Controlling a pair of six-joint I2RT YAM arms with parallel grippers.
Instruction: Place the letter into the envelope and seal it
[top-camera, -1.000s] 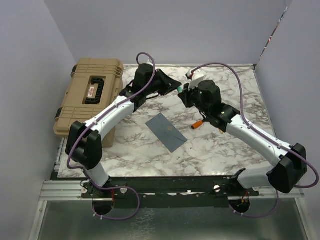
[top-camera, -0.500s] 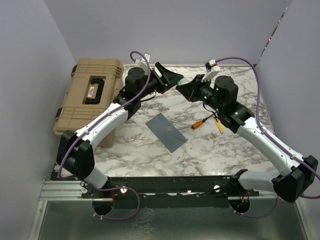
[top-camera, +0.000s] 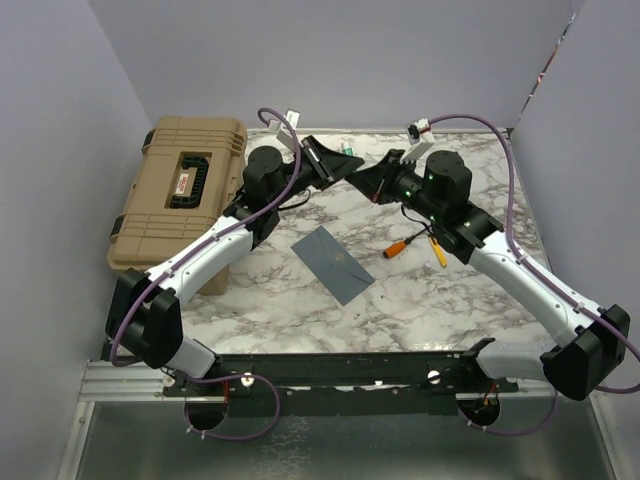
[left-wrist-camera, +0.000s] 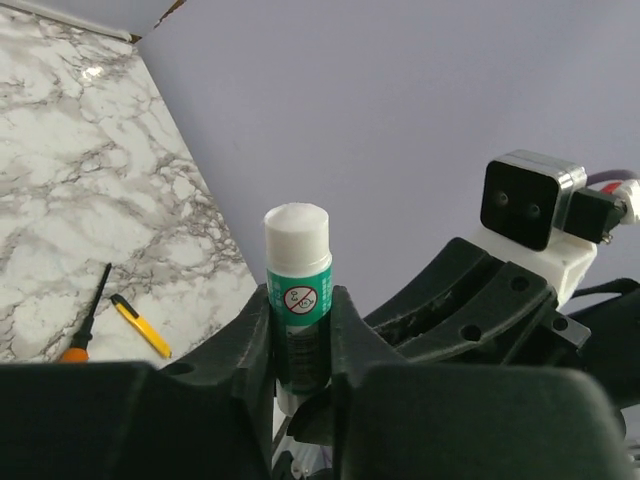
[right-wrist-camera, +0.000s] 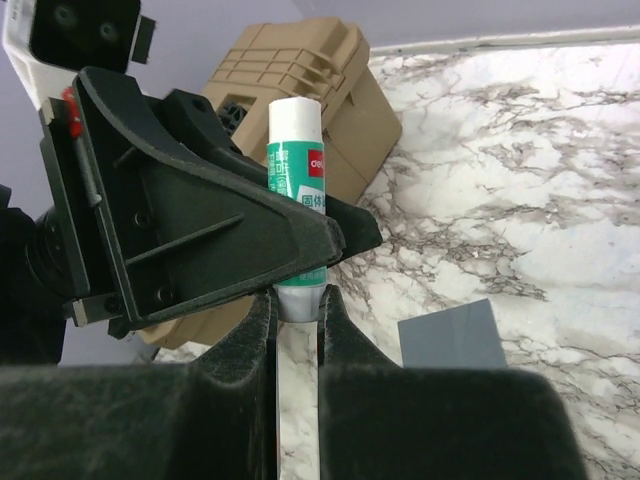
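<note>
Left fingers (left-wrist-camera: 240, 350): black moulded plastic, closed snugly on the green-labelled middle of a glue stick (left-wrist-camera: 297, 290).
Right fingers (right-wrist-camera: 250, 340): matching black plastic, nearly together, pinching the stick's white lower end.
Glue stick: a smooth cylinder with a white rounded top that stood clear above both grips.
Left gripper (left-wrist-camera: 299, 340): raised over the far middle of the table and meeting the right gripper (right-wrist-camera: 297, 315) tip to tip (one stick shared between them).
Envelope (top-camera: 335, 262): matte slate grey-blue paper, lying flat and skewed on the table at about 6 o'clock from the joined grippers, apart from them; only one corner showed in the right wrist view.
Table (top-camera: 470, 290): glossy white marble pattern with grey veins.
Screwdriver (top-camera: 400, 247): orange handle, at 3 o'clock of the envelope, beside a slim yellow tool (top-camera: 438, 250).
Case (top-camera: 180, 190): ribbed tan hard plastic with a black handle, at 9 o'clock of the grippers.
</note>
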